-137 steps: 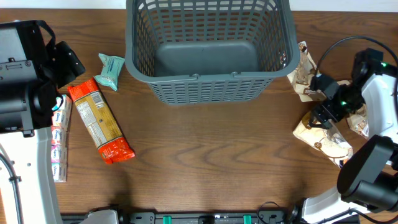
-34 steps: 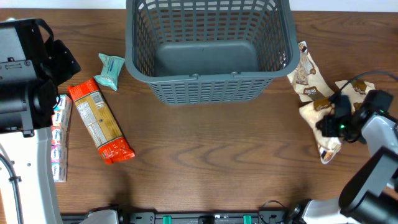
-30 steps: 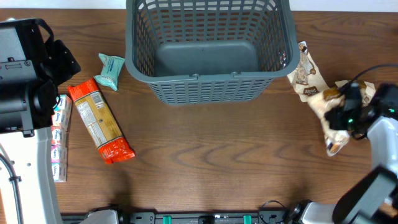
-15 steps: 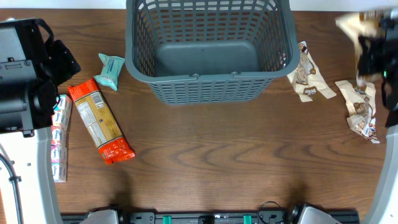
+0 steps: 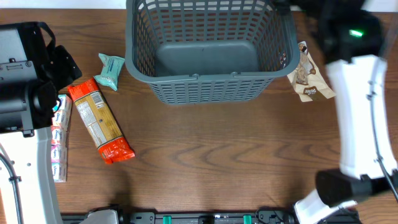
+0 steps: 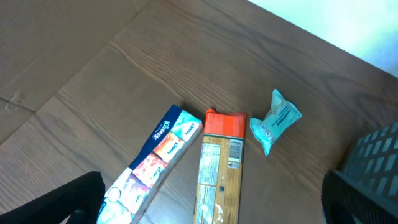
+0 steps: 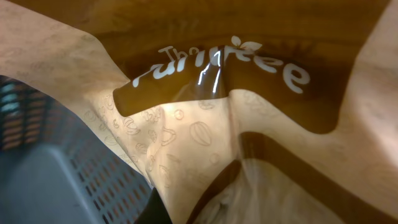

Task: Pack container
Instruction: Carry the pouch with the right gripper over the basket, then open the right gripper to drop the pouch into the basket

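Observation:
The container (image 5: 210, 87), a large dark grey lattice basket, stands at the back middle of the table. My right gripper (image 5: 311, 9) is up over its far right corner, shut on a beige and brown snack pack (image 7: 205, 137) that fills the right wrist view. The basket's lattice wall (image 7: 56, 168) shows below left of that pack. Another beige snack pack (image 5: 308, 76) lies on the table just right of the basket. My left gripper (image 6: 211, 208) hangs open and holds nothing, above the packs at the left.
An orange-red packet (image 5: 99, 127), a small teal pack (image 5: 111, 70) and a strip of tissue packs (image 5: 59, 140) lie left of the basket. The right arm (image 5: 357, 118) stretches along the table's right side.
The right arm lifted the snack pack off the table at the right and swung it back toward the basket's far right corner. The left arm has not moved.

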